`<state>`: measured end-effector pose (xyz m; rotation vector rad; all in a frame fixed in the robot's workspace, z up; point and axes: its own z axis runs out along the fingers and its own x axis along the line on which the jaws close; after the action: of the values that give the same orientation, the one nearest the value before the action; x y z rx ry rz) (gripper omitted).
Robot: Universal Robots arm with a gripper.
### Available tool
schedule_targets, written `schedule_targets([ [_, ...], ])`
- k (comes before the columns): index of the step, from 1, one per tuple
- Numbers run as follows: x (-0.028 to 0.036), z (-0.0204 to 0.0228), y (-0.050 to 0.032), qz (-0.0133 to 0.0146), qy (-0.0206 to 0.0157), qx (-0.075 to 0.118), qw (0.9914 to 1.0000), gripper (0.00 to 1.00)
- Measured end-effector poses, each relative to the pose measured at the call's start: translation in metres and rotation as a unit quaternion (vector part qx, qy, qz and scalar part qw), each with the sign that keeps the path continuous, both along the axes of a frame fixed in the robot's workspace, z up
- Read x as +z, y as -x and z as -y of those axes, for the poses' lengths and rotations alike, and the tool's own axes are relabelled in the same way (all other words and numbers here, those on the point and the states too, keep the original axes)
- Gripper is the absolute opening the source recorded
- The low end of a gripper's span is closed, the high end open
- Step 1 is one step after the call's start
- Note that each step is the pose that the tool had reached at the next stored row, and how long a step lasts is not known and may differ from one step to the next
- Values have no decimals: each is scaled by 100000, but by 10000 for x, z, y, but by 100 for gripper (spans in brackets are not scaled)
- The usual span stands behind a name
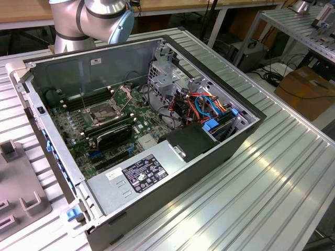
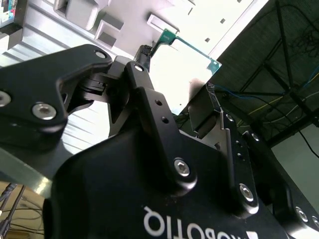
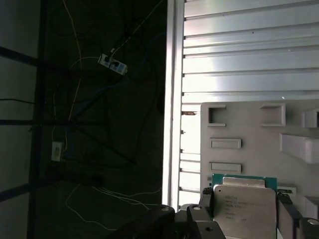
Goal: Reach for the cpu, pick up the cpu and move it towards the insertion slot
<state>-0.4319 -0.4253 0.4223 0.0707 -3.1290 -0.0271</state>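
The gripper pinched the cpu by two sides near the tray's edge, so a flat, slow carry seemed best.

The cpu has a pale satin metal lid over a green laminate rim. The claw is black metal, smooth with a low sheen, and its bolt heads are bright steel. The tray looks like matt, pale grey plastic. The bench is ribbed bare metal, brushed and glossy enough to throw glare. The case is dull grey sheet metal. The slot has a shiny metal frame on the green lacquered board. The supply box is matt grey metal with a glossy sticker. The arm is smooth silver metal with a glossy pale blue cap. A box is plain brown cardboard.
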Motion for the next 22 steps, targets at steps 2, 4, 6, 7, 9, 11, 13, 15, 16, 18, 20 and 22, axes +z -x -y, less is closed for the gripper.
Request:
schedule_targets([
  [2,0,0,-1,2,-2,4,100000,55],
  [4,5,0,-2,5,-4,4,100000,55],
  [6,28,0,-2,6,-1,4,100000,55],
  [7,30,0,-2,10,-7,3,100000,55],
  [9,32,0,-2,2,-1,5,100000,55],
  [11,33,0,-14,-2,2,9,100000,55],
  [13,32,0,-36,0,-1,8,100000,55],
  [15,31,0,-66,6,-4,5,100000,55],
  [16,32,0,-74,4,-2,5,100000,55],
  [18,32,0,-98,3,-2,3,100000,55],
  [20,32,0,-130,4,-1,4,100000,55],
  [22,32,0,-159,1,0,6,100000,55],
])
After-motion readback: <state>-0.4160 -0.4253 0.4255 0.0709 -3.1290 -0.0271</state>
